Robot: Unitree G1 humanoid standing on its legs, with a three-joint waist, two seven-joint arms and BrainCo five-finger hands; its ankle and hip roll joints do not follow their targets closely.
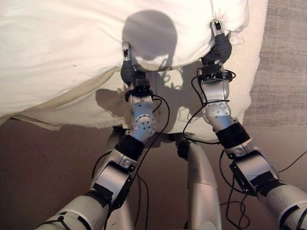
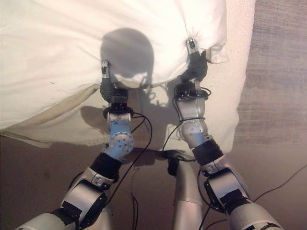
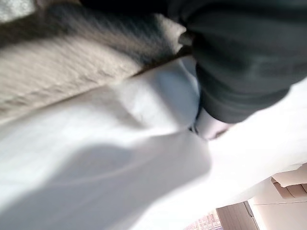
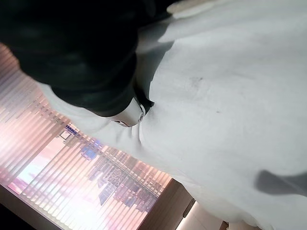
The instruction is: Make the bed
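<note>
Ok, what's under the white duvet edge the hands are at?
Under the white duvet, a cream sheet shows along the mattress side. The left hand and right hand are at the duvet edge; their fingertips are visible on the fabric.

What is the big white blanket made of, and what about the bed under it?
The white duvet looks like soft, matte woven cloth, probably cotton with padding: it puffs and creases where the left hand and right hand pinch its edge. The mattress beneath looks covered in a rougher, nubbly cream fabric, perhaps terry or a quilted cover.
</note>
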